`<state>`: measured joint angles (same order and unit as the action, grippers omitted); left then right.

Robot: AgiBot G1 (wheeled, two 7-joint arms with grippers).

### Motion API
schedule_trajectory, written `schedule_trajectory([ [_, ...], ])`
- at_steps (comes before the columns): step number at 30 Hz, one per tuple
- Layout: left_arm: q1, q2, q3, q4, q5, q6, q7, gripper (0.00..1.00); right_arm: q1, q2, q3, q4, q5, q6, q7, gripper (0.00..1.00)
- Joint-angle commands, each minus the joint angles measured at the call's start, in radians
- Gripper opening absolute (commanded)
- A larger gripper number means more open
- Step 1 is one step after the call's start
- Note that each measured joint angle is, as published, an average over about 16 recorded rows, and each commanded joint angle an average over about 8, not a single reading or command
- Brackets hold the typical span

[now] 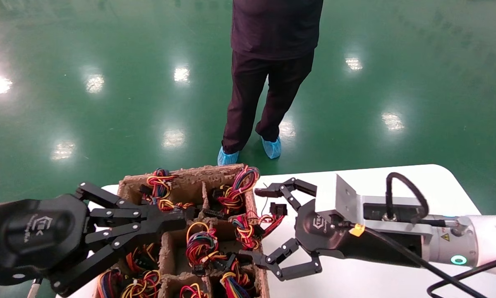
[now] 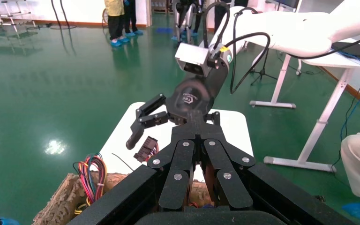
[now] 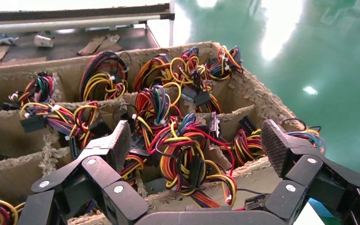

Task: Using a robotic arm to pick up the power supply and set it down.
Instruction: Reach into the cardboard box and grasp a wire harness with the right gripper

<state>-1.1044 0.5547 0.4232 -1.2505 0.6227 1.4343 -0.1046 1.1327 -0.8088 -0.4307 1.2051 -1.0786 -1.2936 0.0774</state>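
My right gripper [image 1: 258, 225] is open at the right edge of the brown pulp tray [image 1: 198, 169]. In the right wrist view its fingers [image 3: 119, 143] straddle a tangled bundle of red, yellow and black wires [image 3: 183, 150] with black plugs, the power supply's wires. They rise from a tray compartment. That bundle [image 1: 248, 229] lies just in front of the open fingers, untouched. My left gripper [image 1: 188, 214] is shut with nothing in it, hovering over the tray's left side, its tips [image 2: 198, 136] pointing toward the right arm.
Several more wire bundles [image 1: 202, 246] fill the other compartments. The tray sits on a white table [image 1: 396, 182] with bare surface under the right arm. A person in dark clothes [image 1: 268, 74] stands on the green floor just beyond the table.
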Motion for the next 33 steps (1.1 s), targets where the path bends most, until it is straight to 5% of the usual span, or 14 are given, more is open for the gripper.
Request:
schedule_trajectory([
  [1, 0.000, 0.000, 0.000, 0.000, 0.000, 0.000, 0.000, 0.00, 0.004, -0.008, -0.007, -0.002, -0.012, 0.003, -0.003, 0.00],
  [33, 0.000, 0.000, 0.000, 0.000, 0.000, 0.000, 0.000, 0.00, -0.006, -0.033, -0.030, -0.031, -0.067, 0.032, -0.032, 0.00],
])
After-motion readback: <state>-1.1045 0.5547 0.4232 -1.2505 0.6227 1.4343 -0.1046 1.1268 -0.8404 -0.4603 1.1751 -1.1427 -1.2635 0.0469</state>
